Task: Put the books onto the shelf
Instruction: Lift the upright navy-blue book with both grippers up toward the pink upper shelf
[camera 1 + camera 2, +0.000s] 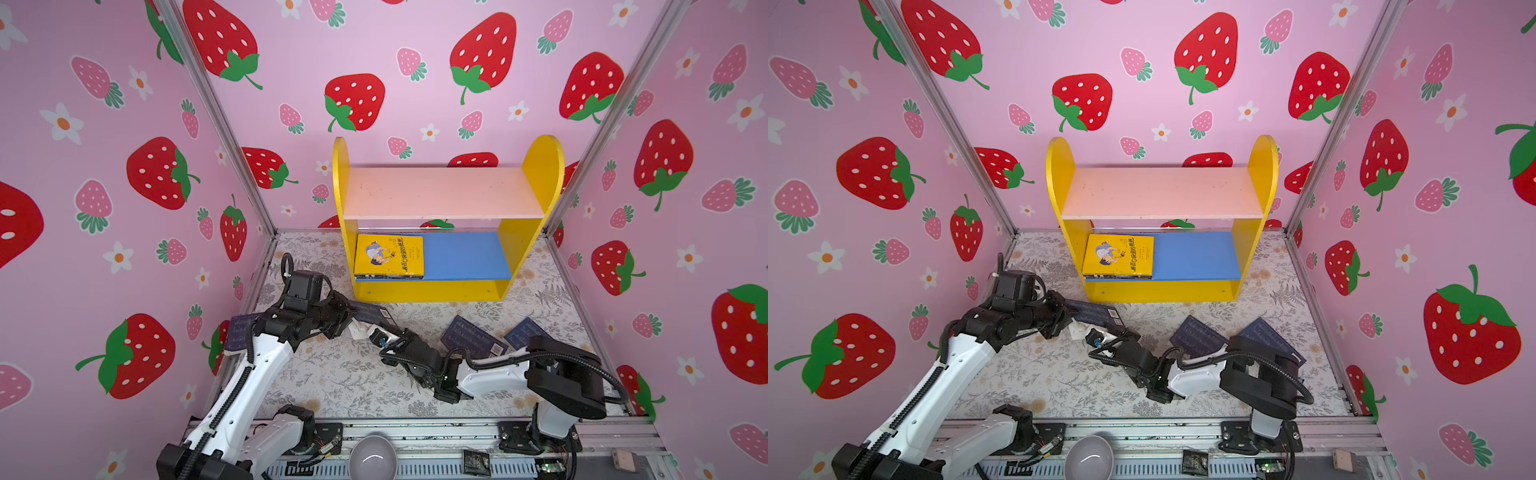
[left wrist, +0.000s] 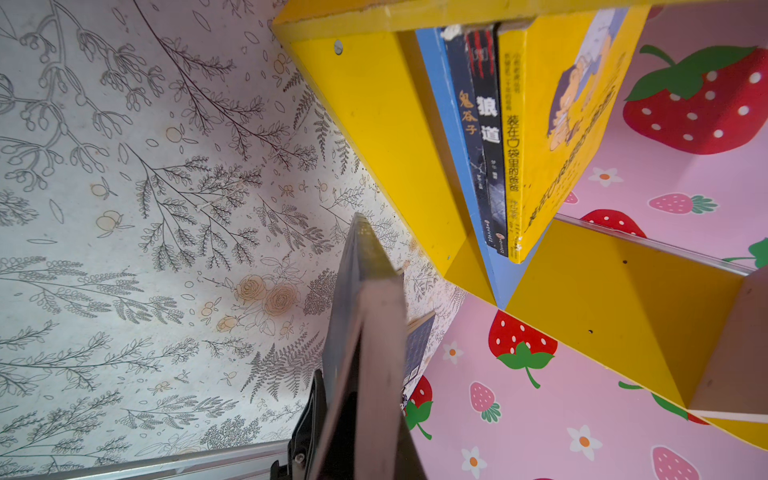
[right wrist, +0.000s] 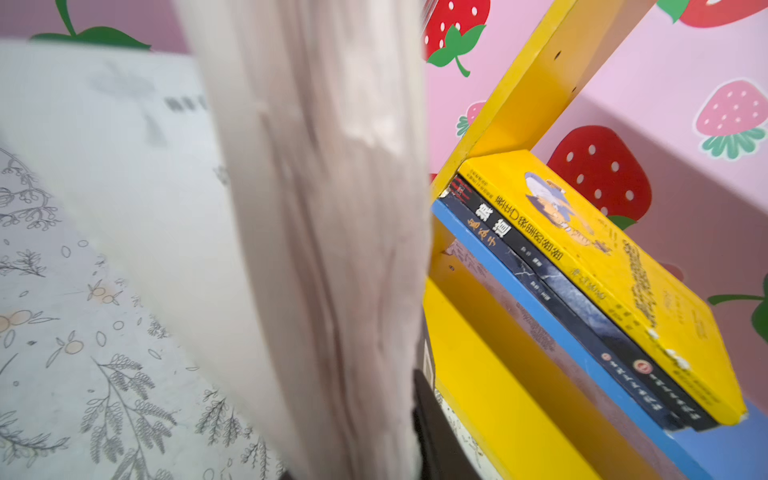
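The shelf (image 1: pixel 536 245) looks like painted wood, smooth with a soft sheen, chipped along edges. The yellow book (image 1: pixel 388 255) has a glossy card cover, frayed at corners; the navy book (image 1: pixel 372 316) shows matt paper pages. Brushed metal rails (image 1: pixel 415 430) edge the matt printed desk (image 1: pixel 332 374)

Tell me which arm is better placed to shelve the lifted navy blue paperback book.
Left. The left gripper clamps the navy blue paperback book close to the yellow wooden shelf; the right gripper only reaches across to its pages.

walls (image 1: pixel 124 174): strawberry print | floor mat (image 1: pixel 353 374): grey floral | front rail (image 1: pixel 436 430): grey bowl (image 1: pixel 372 457), black packet (image 1: pixel 477 461), beige block (image 1: pixel 625 460)
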